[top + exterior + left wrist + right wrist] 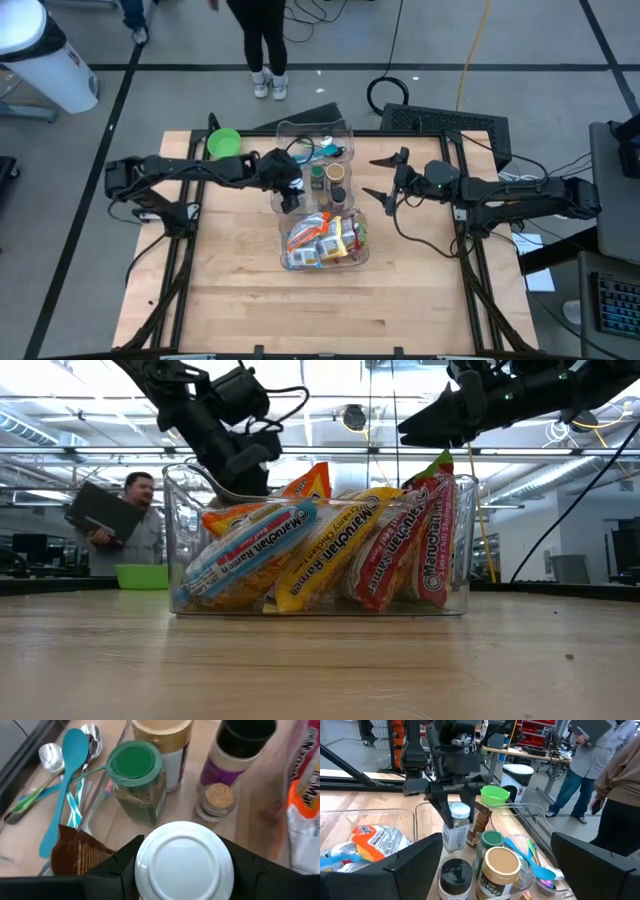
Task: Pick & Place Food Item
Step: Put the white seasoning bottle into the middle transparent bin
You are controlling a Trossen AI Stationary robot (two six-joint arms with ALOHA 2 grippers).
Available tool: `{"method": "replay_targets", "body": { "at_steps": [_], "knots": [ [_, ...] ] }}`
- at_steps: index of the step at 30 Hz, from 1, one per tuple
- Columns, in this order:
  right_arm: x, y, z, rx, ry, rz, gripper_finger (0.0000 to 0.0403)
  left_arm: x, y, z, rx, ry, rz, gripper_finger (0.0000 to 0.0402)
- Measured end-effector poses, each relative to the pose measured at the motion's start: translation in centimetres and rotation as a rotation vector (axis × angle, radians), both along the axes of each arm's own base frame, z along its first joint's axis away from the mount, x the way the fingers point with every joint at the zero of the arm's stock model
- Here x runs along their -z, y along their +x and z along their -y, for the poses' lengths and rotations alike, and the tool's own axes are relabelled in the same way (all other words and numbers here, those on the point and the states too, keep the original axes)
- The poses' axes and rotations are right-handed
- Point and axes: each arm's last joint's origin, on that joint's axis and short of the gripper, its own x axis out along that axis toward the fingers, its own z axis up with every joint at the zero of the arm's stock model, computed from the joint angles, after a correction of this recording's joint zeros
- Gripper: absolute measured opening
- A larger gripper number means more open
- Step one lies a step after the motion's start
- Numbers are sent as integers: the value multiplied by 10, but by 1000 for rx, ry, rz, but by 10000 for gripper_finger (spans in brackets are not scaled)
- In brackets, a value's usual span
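Note:
A clear jar with a white lid stands upright between the fingers of my left gripper, just left of a group of spice jars. The group holds a green-lidded jar, a gold-lidded jar, a black-lidded one and a small cork-topped one. My right gripper hangs open and level to the right of these jars, touching nothing. A clear bin of ramen packets sits nearer the table's front. My left gripper pinches the white-lidded jar at its lid, one finger on each side. The fingers slant down from the table's left. The jar stays upright below them; whether its base rests on the table I cannot tell.
A second clear bin at the far side holds spoons and a blue spoon. A brown packet stands beside the held jar. A green bowl sits at the far left. People stand beyond the table.

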Motion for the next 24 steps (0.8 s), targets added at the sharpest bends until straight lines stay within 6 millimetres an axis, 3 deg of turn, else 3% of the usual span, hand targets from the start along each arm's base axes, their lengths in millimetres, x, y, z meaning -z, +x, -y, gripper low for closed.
{"method": "replay_targets", "body": {
  "at_steps": [12, 24],
  "knots": [
    [0, 0, 0, 0, -3, 0, 363, 31, 19, -5, -8, -14, -29, 201],
    [0, 0, 0, 0, -3, -1, 363, 32, 21, -6, -6, -12, -23, 201]
  ]
}}
